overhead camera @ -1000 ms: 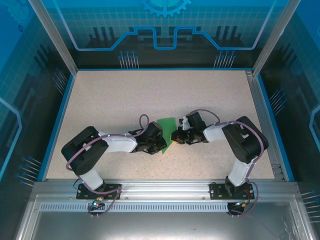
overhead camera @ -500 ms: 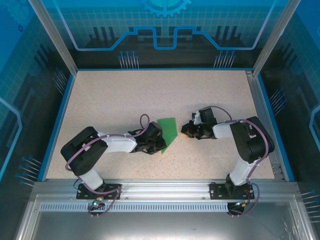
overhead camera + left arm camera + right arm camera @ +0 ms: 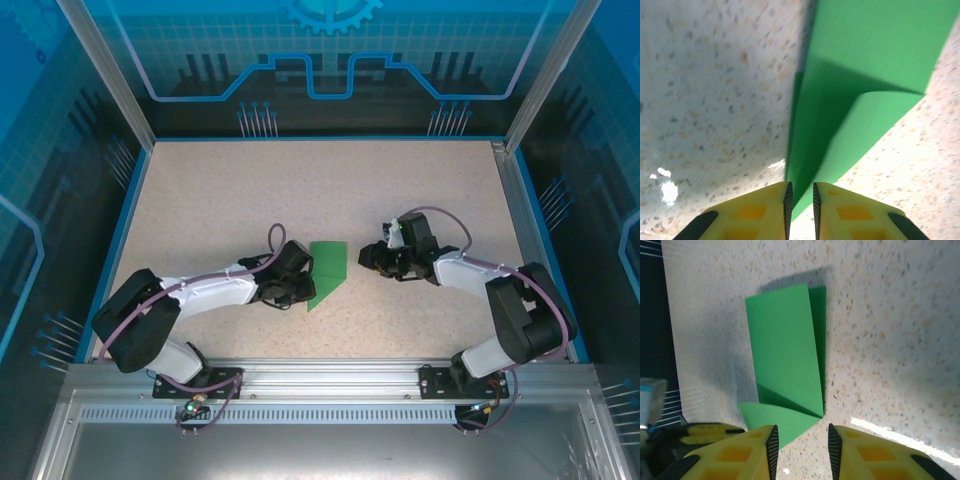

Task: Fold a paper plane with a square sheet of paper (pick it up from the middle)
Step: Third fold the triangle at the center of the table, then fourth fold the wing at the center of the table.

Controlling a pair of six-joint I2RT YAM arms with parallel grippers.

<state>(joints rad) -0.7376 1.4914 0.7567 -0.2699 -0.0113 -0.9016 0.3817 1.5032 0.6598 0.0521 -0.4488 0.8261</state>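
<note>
The green sheet of paper (image 3: 329,266) lies folded into a narrow shape with a pointed near end, just in front of the table's middle. In the left wrist view the paper (image 3: 860,75) runs from between my fingers out over the table, a flap lifting on its right side. My left gripper (image 3: 304,287) (image 3: 800,192) is part open at the paper's near-left edge. My right gripper (image 3: 369,258) (image 3: 801,440) stands open just right of the paper (image 3: 785,355), low over the table. The paper's pointed corner reaches toward its left finger (image 3: 771,445), and nothing is held.
The speckled table (image 3: 220,200) is bounded by a blue rim and metal frame posts (image 3: 105,70). Both arms reach inward from the near edge, their elbows (image 3: 135,320) spread toward the sides.
My right gripper has let go and drawn back to the right, off the paper. My left gripper has shifted slightly left and up, and its elbow has swung out left.
</note>
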